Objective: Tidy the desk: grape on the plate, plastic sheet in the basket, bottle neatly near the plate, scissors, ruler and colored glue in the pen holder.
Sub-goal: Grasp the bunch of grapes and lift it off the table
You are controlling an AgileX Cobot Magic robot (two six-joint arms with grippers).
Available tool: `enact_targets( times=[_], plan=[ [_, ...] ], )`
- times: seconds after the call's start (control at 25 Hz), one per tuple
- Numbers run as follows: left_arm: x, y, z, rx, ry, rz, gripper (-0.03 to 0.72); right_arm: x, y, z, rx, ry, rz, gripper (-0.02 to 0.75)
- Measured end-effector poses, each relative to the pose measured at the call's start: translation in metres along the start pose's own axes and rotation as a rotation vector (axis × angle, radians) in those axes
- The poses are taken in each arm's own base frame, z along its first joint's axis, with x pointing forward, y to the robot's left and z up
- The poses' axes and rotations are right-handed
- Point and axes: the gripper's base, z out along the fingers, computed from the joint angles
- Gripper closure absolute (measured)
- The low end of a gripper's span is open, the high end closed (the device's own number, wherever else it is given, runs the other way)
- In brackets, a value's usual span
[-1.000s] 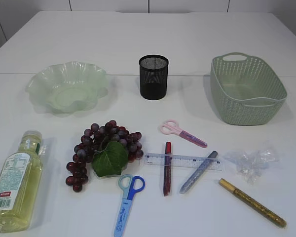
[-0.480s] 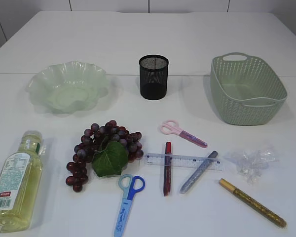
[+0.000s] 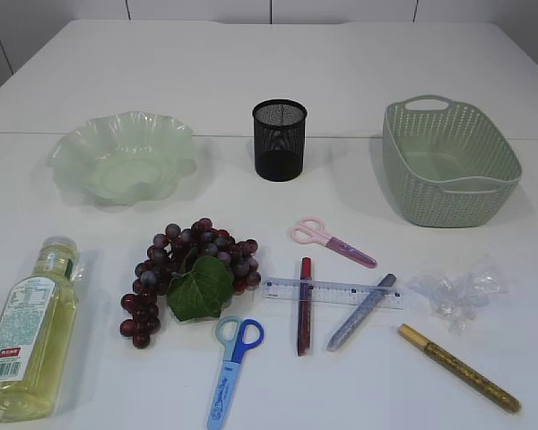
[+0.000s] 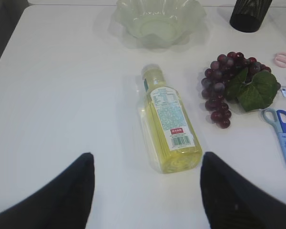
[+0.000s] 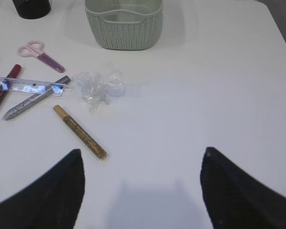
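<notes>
A bunch of dark grapes lies in front of the pale green plate. The yellow bottle lies on its side at the front left. Pink scissors, blue scissors, a clear ruler and red, silver and gold glue pens lie below the black mesh pen holder. The crumpled plastic sheet sits in front of the green basket. My left gripper hangs open just short of the bottle's base. My right gripper is open over bare table, right of the gold pen.
The white table's far half behind the plate, holder and basket holds nothing. The ruler rests across the red and silver pens. Neither arm shows in the exterior view.
</notes>
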Motion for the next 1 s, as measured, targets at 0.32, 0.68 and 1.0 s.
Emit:
enact_targets(
  times=[0.32,0.68,1.0],
  plan=[
    [0.000,-0.001,0.000,0.013,0.001,-0.006,0.209,0.000,-0.001,0.000,0.007,0.001,0.019,0.153],
    [-0.018,-0.012,0.016,0.118,0.051,-0.083,0.212,-0.011,0.000,-0.007,-0.031,-0.094,0.044,0.154],
    [-0.068,-0.012,0.052,0.112,-0.020,-0.040,0.213,-0.076,-0.003,0.019,-0.065,-0.143,0.119,0.154]
  ],
)
